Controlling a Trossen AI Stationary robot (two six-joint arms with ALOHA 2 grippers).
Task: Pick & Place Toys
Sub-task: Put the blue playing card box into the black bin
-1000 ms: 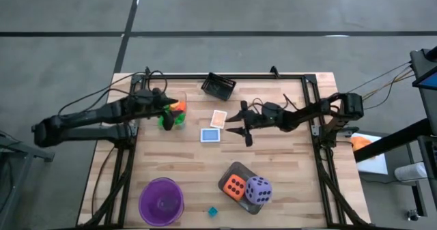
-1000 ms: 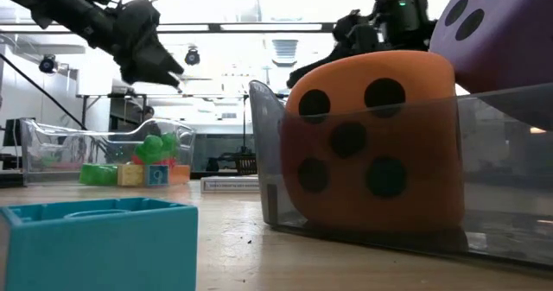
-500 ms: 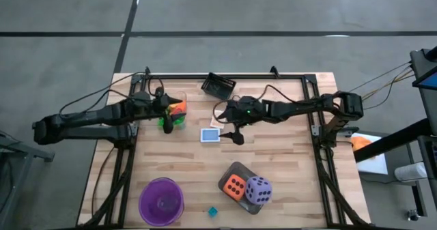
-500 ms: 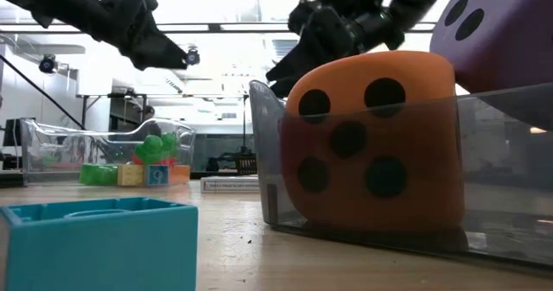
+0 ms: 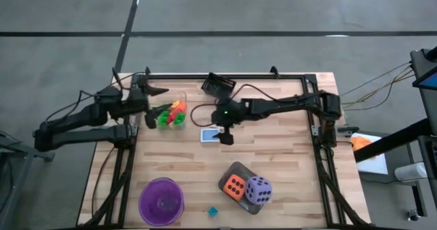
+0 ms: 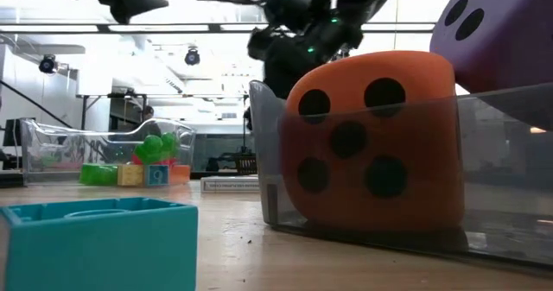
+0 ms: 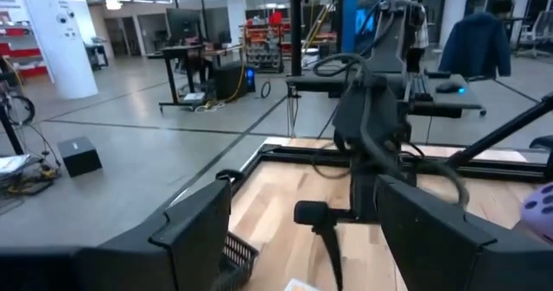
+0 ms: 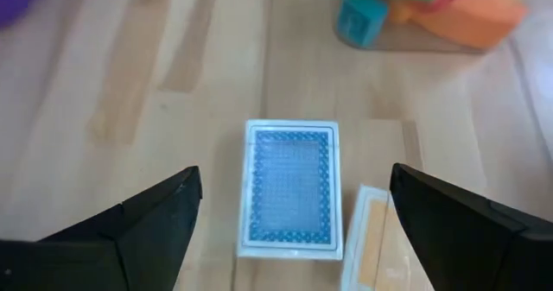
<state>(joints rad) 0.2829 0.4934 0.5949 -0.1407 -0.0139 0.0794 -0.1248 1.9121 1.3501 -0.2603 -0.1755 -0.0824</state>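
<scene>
The blue-backed card deck lies flat on the table, just beside an orange card. The right gripper hovers over it, jaws wide apart. Thick, light, probably slippery; pinch its long edges. The left gripper, jaws apart, waits well off.

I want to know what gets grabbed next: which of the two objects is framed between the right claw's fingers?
The blue-backed card deck, lying flat and centred between the open right claw. The orange-backed card lies beside it, off-centre toward one finger.
</scene>
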